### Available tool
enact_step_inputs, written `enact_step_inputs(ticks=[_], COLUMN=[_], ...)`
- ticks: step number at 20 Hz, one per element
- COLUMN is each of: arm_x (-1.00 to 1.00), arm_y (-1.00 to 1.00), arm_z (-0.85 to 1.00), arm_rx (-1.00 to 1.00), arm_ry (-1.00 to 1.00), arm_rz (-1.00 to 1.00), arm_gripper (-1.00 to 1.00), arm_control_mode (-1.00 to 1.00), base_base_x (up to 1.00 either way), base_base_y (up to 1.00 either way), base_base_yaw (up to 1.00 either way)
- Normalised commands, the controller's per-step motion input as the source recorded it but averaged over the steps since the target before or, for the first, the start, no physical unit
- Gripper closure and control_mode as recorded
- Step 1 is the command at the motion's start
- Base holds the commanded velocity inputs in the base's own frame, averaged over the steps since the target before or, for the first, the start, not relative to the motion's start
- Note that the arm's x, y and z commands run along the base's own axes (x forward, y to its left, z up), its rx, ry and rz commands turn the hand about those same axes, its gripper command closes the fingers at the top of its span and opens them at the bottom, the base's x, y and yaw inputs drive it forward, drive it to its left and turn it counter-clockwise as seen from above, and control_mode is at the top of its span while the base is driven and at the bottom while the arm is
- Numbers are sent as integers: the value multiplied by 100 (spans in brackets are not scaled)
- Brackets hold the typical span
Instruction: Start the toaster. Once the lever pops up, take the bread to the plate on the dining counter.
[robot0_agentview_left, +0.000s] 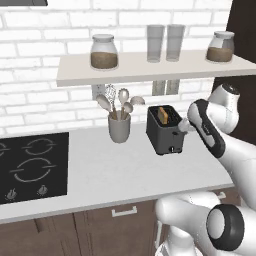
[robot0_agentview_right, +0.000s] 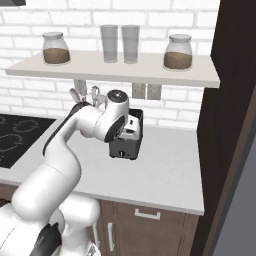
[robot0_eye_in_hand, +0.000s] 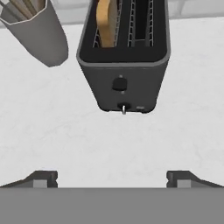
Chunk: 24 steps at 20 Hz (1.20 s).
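I have the gripper (robot0_eye_in_hand: 112, 177) facing the front of the toaster (robot0_eye_in_hand: 124, 61), jaws spread wide and holding nothing; both fingertips (robot0_eye_in_hand: 43, 178) stand clear of the toaster, with bare white counter (robot0_eye_in_hand: 109, 144) between them and it. In the left base view the hand sits just right of the toaster, near its front end.

Position of task items:
- The toaster stands on the white counter, right of the grey utensil cup (robot0_agentview_left: 119, 127) and well right of the black cooktop (robot0_agentview_left: 32, 165).
- The bread (robot0_eye_in_hand: 107, 22) stands upright in the left slot of the toaster, with its top edge rising above the slot; the right slot is empty.
- The lever (robot0_eye_in_hand: 120, 83) is a small dark tab on the front face, above a small knob (robot0_eye_in_hand: 124, 107) low on that face.

Task status, as I judge it:
- Starting the toaster: not yet done. The bread sits high and nothing touches the lever.
- Remaining: press the lever down, wait for it to rise, lift the bread out, then carry it to the plate on the dining counter.
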Motion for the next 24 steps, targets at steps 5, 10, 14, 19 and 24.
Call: enact_step_inputs(ticks=[5, 10, 14, 19, 24], arm_x=[54, 86, 81, 50, 0], arm_y=[4, 29, 13, 1, 0], arm_z=[-31, -16, -15, -20, -18], arm_rx=[0, 0, 0, 0, 0], arm_ry=[-5, 0, 1, 1, 0], arm_rz=[9, 4, 0, 0, 0], arm_gripper=[-100, 100, 100, 100, 100], arm_control_mode=[-100, -100, -100, -100, -100], base_base_x=[0, 0, 0, 0, 0], base_base_y=[0, 0, 0, 0, 0], base_base_yaw=[0, 0, 0, 0, 0])
